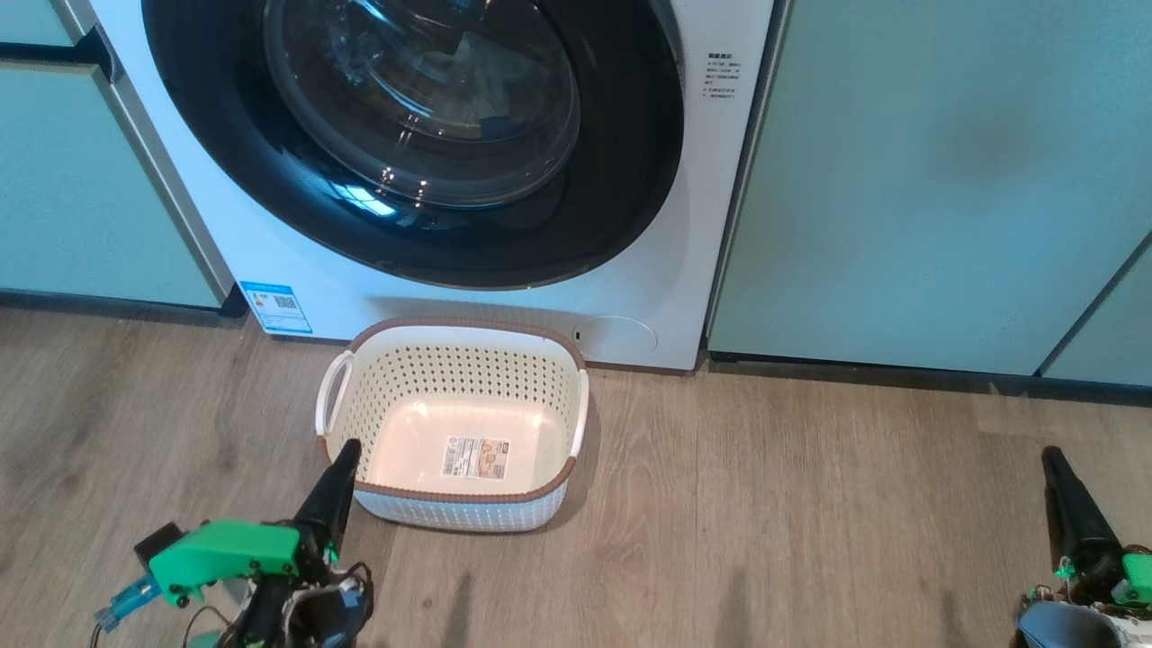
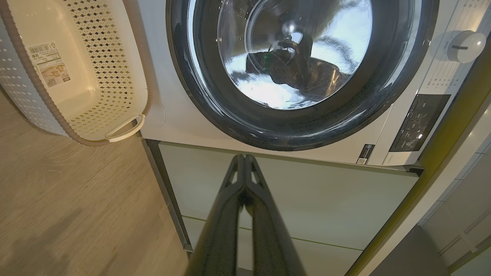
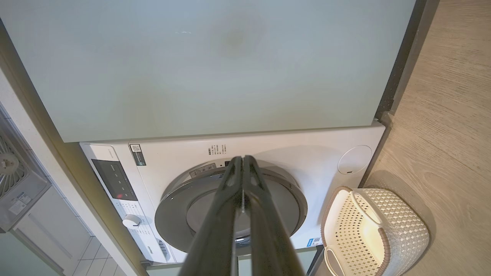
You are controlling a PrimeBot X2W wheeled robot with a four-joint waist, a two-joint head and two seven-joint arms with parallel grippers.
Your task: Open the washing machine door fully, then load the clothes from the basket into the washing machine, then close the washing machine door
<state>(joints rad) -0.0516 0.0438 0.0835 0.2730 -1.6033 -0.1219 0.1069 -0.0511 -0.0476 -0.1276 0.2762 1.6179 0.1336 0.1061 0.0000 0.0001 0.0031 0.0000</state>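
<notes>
The washing machine fills the upper left of the head view. The washing machine door lies shut, flush against its front, and also shows as washing machine door and washing machine door. On the floor right before it stands the basket, bare but for the label on its floor. Through the glass a dim pale shape with a bit of blue may be the clothes; I cannot tell. My left gripper is shut and empty, its tip at the basket's near left corner. My right gripper is shut and empty, far right over the floor.
Pale green cabinet panels flank the washer on both sides. Wood-look floor stretches between the basket and my right gripper. The washer's knob and dark control panel sit on its top strip. A small round flap sits low on its front.
</notes>
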